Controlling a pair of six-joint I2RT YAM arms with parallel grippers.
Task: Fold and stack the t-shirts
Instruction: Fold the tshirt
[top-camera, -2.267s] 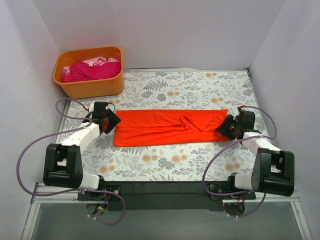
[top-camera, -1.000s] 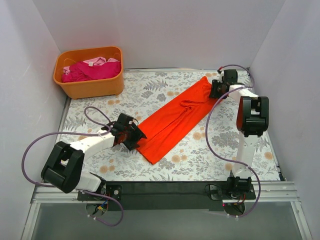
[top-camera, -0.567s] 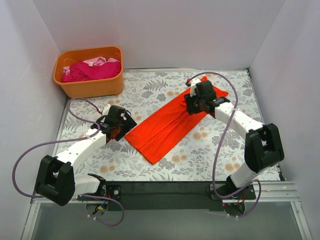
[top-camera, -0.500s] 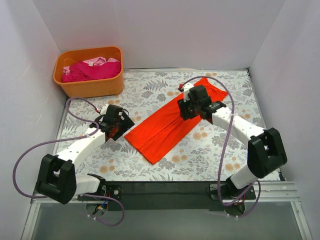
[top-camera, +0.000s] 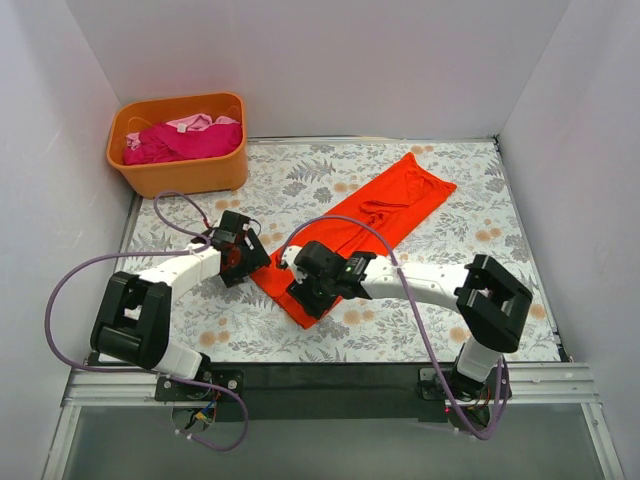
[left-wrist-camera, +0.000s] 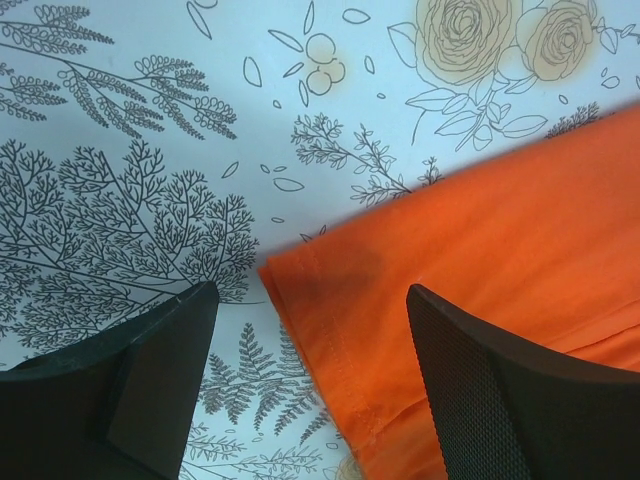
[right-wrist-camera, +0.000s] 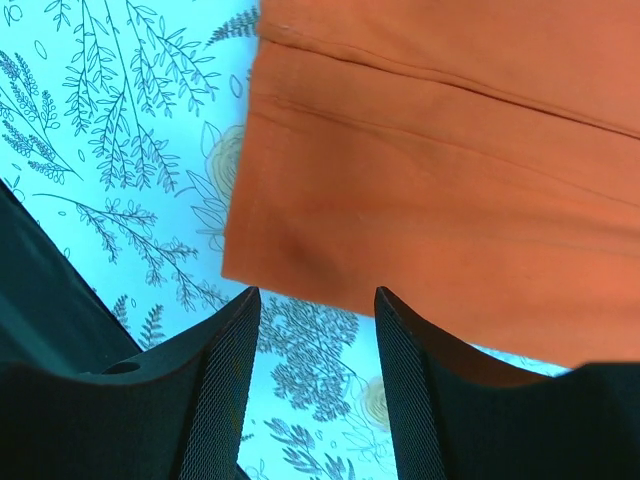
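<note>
Both arms low over orange-red t-shirt (top-camera: 392, 205), jaws apart.

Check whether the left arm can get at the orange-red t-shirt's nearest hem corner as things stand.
Probably yes: the left pincer hovers open right above that corner of the t-shirt, nothing between.

Orange-red t-shirt (top-camera: 385, 208): plain and bright, folded lengthwise into a long narrow strip. It lies flat and slanted, well apart from the tub (top-camera: 185, 175), to the tub's right and nearer the front. The near end, closest to the tub, is a straight stitched hem with a square corner. A small ridge of doubled cloth shows towards the far end.

Magenta t-shirt (top-camera: 185, 141): crumpled and bunched inside the tub, filling most of it.

Pale pink t-shirt (top-camera: 190, 122): crumpled inside the tub, mostly under the magenta one, showing at the tub's back wall.
</note>
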